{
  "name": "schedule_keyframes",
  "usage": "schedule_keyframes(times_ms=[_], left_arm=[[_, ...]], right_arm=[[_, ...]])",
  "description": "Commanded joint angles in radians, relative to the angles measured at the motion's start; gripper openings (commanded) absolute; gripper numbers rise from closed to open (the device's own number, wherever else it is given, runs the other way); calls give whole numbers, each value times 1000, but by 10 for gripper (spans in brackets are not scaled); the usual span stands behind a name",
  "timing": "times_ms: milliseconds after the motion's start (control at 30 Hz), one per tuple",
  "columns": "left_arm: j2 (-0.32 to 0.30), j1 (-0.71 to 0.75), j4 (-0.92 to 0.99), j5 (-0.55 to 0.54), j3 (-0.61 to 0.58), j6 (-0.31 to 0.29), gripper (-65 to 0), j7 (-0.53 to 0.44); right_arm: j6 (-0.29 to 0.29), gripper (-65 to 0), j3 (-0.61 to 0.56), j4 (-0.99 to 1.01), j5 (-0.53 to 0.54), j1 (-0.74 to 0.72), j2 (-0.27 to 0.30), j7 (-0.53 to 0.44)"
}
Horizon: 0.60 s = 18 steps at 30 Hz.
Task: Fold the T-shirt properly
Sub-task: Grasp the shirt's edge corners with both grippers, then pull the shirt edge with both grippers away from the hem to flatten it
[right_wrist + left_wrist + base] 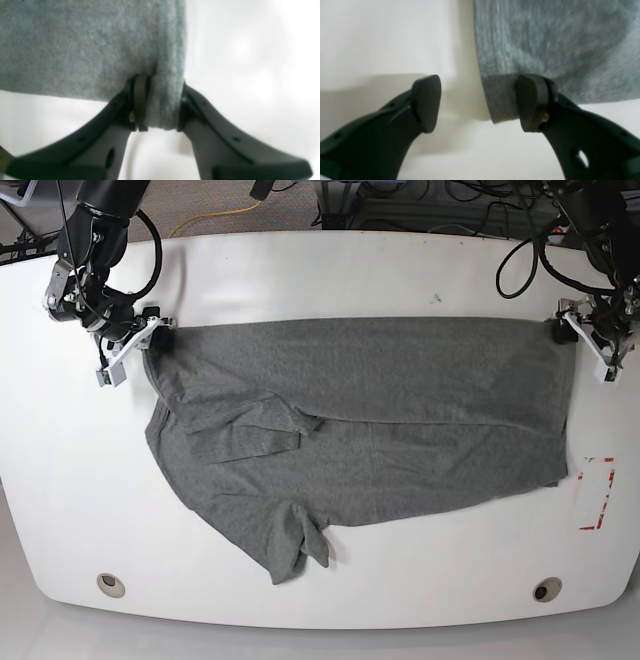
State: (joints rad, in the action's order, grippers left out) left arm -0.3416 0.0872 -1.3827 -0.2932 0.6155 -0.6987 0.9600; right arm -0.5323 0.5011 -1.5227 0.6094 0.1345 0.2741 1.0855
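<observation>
The heather-grey T-shirt [380, 410] lies across the white table [300, 270], its far edge stretched straight between my two grippers, with sleeves bunched at the near left. In the right wrist view my right gripper [161, 107] is shut on a folded edge of the T-shirt [75, 45]; in the base view it [156, 330] sits at the shirt's far left corner. My left gripper [480, 103] is open, with the corner of the T-shirt [545, 37] between its fingers and one pad [532, 102] over the cloth. In the base view it [572, 330] is at the far right corner.
A red-outlined rectangle [597, 493] is marked on the table by the right edge. Two round holes [111, 584] [546, 590] sit near the front edge. Cables [420, 205] run behind the far edge.
</observation>
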Motion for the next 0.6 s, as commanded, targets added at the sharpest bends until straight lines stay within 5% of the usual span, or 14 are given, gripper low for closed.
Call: schedule_keyframes(times_ms=[0, 133, 333, 567], left_arm=[[-14, -10, 9, -8, -27, 1, -210, -34], [-14, -4, 9, -7, -55, 1, -251, -51], [-15, -4, 10, -7, -55, 1, -564, -51], [-15, 32, -45, 50, -7, 1, -636, -52]], right_arm=[[-7, -541, 5, -16, 20, -9, 15, -9], [-7, -623, 5, -16, 20, -12, 15, -9], [-9, -650, 5, -23, 20, -12, 17, -5], [-9, -650, 5, -144, 20, 43, 17, 0]])
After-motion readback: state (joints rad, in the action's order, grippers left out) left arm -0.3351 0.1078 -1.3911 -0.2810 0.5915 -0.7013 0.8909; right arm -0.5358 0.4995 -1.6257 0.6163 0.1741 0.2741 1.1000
